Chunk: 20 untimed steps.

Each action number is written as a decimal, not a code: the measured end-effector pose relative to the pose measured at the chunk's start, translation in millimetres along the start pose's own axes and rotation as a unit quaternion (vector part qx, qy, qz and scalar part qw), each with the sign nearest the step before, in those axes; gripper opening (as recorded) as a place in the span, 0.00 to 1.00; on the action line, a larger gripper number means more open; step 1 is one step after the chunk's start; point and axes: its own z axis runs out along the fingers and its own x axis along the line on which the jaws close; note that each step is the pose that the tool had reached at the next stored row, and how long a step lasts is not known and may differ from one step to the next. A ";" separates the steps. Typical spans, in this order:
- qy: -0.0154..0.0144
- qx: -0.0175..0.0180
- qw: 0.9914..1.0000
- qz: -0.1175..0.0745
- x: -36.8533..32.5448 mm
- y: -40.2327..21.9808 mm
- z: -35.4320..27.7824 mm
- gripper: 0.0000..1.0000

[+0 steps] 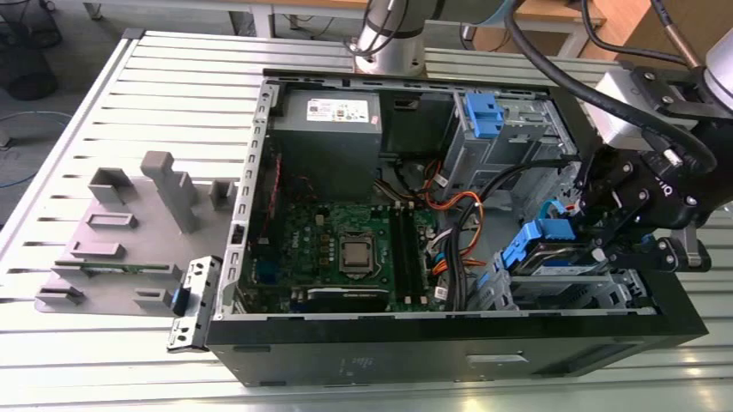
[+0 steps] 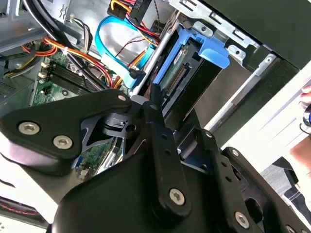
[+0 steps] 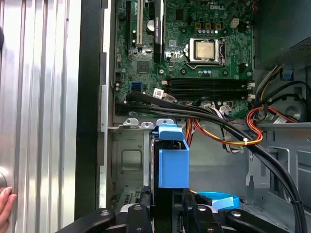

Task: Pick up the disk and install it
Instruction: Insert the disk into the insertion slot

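Note:
The disk (image 1: 548,251), silver with bright blue carrier rails, stands on edge at the lower drive bay (image 1: 572,287) in the open computer case, on the exterior view's right. My black gripper (image 1: 598,243) reaches down over it from that side. In the first wrist view the blue carrier (image 3: 173,162) sits between my two fingers (image 3: 142,213), and the gripper (image 3: 167,204) is shut on the disk. In the second wrist view one finger (image 2: 155,109) lies against the disk's blue rail (image 2: 192,48), beside the bay's metal frame.
Black, orange and blue cables (image 1: 458,232) cross the case close to the bay. The motherboard (image 1: 343,249) lies in the middle, with the tall grey drive cage and its blue bracket (image 1: 487,116) behind. A grey fixture (image 1: 126,232) stands on the slatted table. A person's hand (image 3: 4,206) rests at the table's edge.

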 end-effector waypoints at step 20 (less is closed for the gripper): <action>0.000 0.000 1.000 0.000 0.7 -1.5 23.3 0.35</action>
